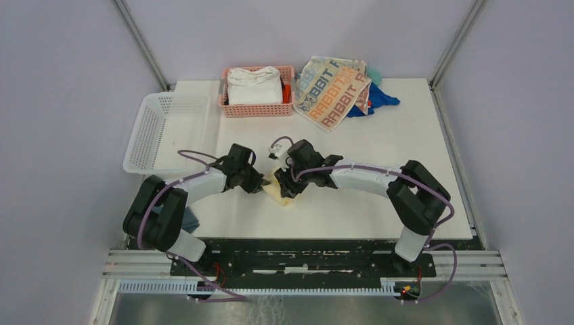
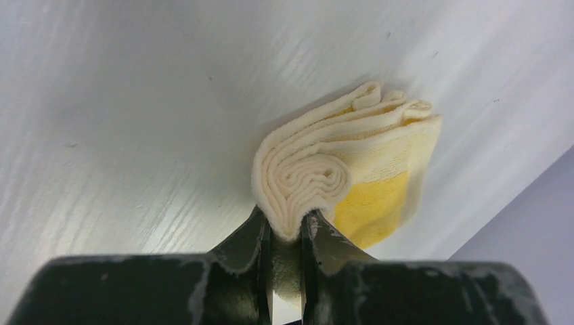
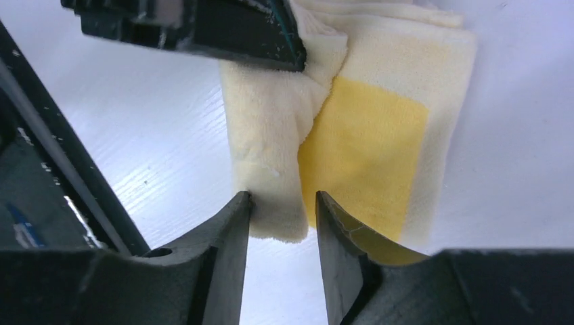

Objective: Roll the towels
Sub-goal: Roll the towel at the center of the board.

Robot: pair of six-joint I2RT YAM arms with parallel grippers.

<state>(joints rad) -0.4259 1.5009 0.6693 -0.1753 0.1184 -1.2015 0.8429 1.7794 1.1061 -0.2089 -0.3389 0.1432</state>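
the yellow towel (image 1: 279, 191) lies on the white table (image 1: 386, 142) near its front edge, between the two arms, and is partly rolled. the left gripper (image 2: 285, 227) is closed on the spiral end of the roll. at the other end the right gripper (image 3: 283, 203) has its fingers a little apart, with the rolled edge between the tips; if they press it, i cannot tell. the beige "rabbit" towel (image 1: 332, 91) lies far back, well apart.
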